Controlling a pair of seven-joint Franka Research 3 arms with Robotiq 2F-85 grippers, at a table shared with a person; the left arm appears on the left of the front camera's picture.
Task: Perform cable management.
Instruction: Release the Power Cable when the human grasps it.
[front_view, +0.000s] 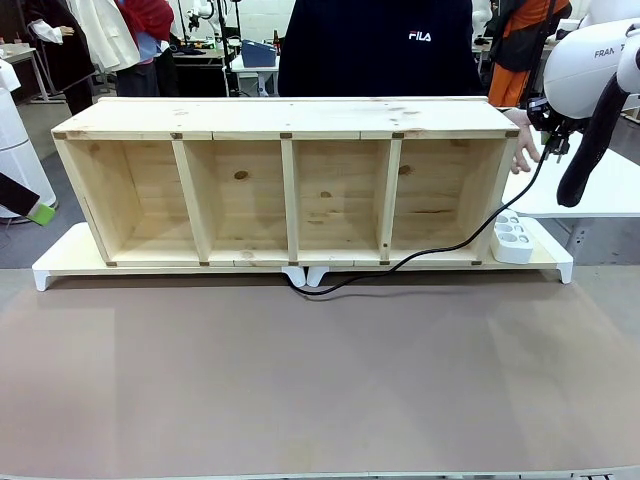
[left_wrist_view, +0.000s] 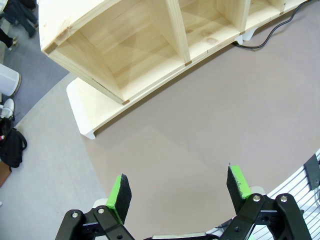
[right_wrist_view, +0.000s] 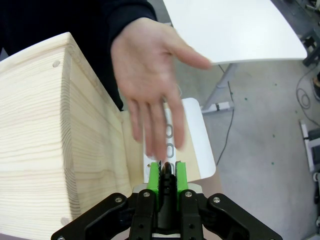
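The black cable (front_view: 440, 250) starts under the front of the wooden shelf (front_view: 290, 120), runs right along its foot and climbs to my right gripper (front_view: 553, 140), held high off the shelf's right end. In the right wrist view that gripper (right_wrist_view: 167, 176) is shut on the cable's black plug (right_wrist_view: 167, 172) between its green pads. A person's open hand (right_wrist_view: 150, 85) hangs just above those pads, and its fingers are in the air beside the shelf's right end (front_view: 525, 140). My left gripper (left_wrist_view: 179, 187) is open over the brown mat (left_wrist_view: 200, 125), holding nothing. A bend of the cable (left_wrist_view: 265, 41) lies by the shelf's foot.
The shelf lies on its side on a white base (front_view: 60, 265), with several open compartments facing me. A white power strip (front_view: 513, 238) sits on the base's right end. A white table (front_view: 600, 190) stands to the right. One green-tipped finger (front_view: 40, 212) of the left gripper pokes in at the left edge.
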